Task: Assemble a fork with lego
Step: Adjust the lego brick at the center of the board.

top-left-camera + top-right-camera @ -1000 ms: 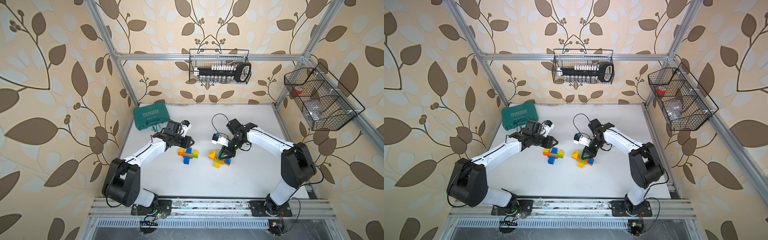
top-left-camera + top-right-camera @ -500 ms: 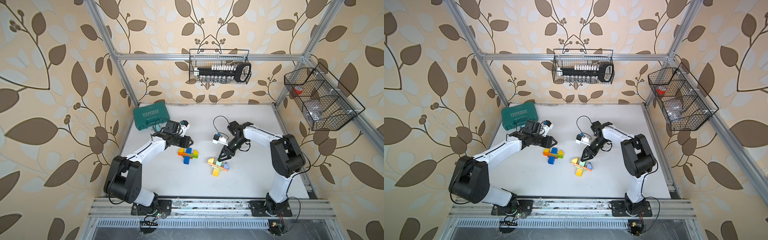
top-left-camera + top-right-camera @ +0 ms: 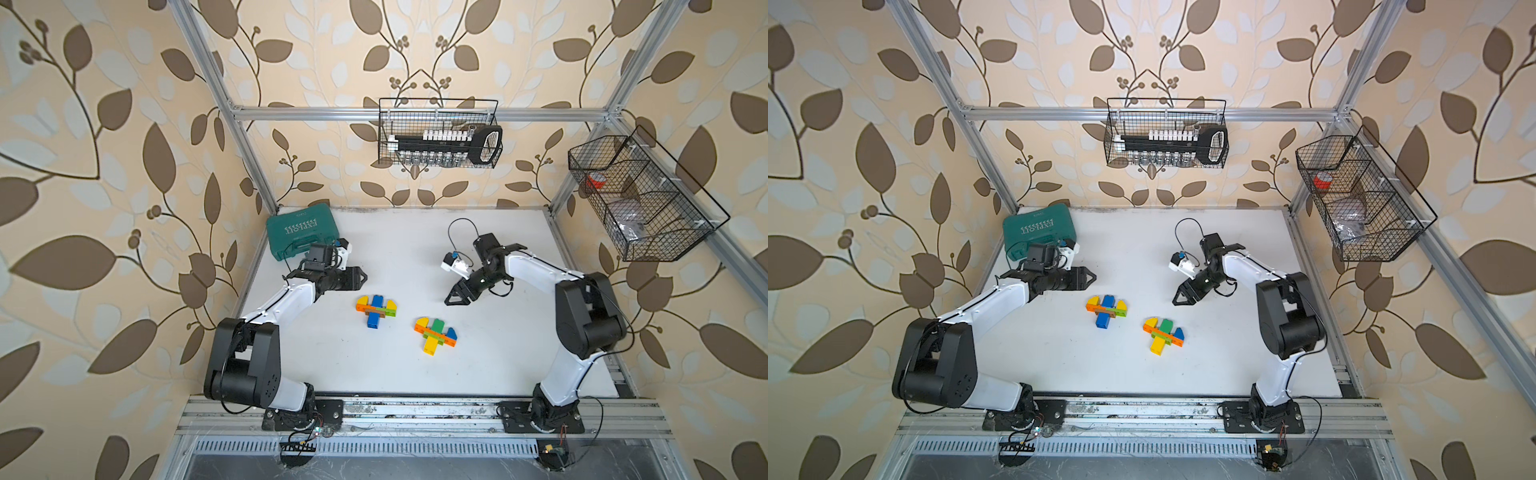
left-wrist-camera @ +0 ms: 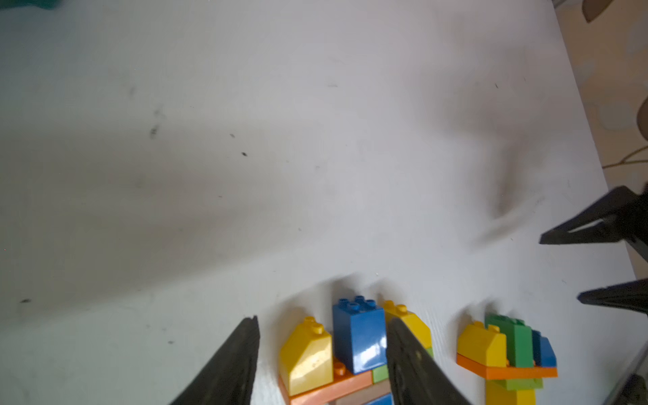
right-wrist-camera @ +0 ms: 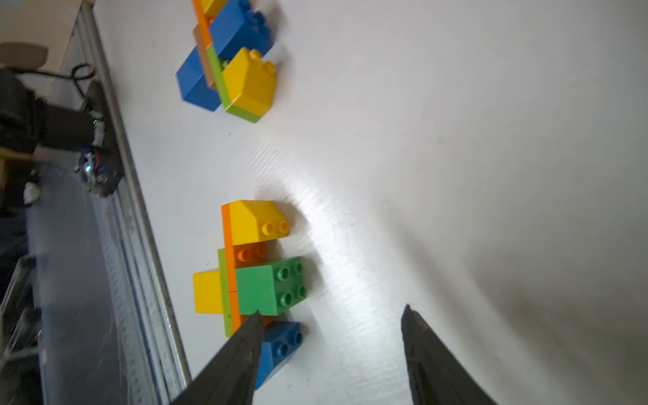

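A white table [image 3: 415, 374] is seen in both top views, and three things are laid directly on it. A teal case [image 3: 301, 232] is set flat at the far left corner. Near the middle, a blue-stemmed lego piece [image 3: 376, 309] is laid flat, with yellow, blue and yellow bricks ranged along an orange, brown and green bar. Near it, towards the front edge and not touching it, a yellow-stemmed lego piece [image 3: 435, 336] is laid, with yellow, green and blue bricks on an orange bar. Small dark specks [image 4: 154, 131] are scattered over the surface in the left wrist view, possibly scuffs.
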Controlling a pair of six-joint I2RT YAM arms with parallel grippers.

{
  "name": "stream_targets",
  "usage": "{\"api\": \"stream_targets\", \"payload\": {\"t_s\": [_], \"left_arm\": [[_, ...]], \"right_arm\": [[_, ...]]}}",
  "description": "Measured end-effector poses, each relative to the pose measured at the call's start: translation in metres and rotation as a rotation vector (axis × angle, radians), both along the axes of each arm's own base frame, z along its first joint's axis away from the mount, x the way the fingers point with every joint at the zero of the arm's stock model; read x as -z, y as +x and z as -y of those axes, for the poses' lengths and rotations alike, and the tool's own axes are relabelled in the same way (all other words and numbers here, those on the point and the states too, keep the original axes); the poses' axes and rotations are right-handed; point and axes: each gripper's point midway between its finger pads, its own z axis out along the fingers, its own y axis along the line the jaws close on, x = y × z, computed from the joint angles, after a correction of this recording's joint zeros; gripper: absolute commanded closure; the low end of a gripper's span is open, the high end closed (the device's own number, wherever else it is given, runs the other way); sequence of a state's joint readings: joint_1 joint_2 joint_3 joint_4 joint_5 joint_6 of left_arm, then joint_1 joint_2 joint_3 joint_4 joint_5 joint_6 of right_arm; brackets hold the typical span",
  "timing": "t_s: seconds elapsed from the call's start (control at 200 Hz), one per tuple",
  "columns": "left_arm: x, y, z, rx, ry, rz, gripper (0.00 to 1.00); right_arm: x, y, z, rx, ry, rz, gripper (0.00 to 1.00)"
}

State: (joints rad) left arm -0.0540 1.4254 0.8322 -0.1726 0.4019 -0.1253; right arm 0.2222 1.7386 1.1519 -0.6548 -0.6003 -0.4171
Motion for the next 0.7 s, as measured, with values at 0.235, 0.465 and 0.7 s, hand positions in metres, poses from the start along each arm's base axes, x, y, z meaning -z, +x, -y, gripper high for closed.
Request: {"api": "stream_targets", "payload": {"t_s": [0.235,0.465,0.7], "left_arm": [[0.007,0.016,-0.078,-0.268,0.015,0.079,0.01],[0.039,-0.002,-0.098,-0.368,0.062,0.102,0.01],[0.024,-0.014,-0.119,-0.445,0.182,0.301,0.01]], "right_arm": [[-0.02,0.042,0.078,0.429,-0.066,0.31,0.01],[0.0,0.04,0.146,0.837,-0.204,0.488,0.0],[-0.001,0.036,0.194,1.095,-0.3,0.619,0.0]]}}
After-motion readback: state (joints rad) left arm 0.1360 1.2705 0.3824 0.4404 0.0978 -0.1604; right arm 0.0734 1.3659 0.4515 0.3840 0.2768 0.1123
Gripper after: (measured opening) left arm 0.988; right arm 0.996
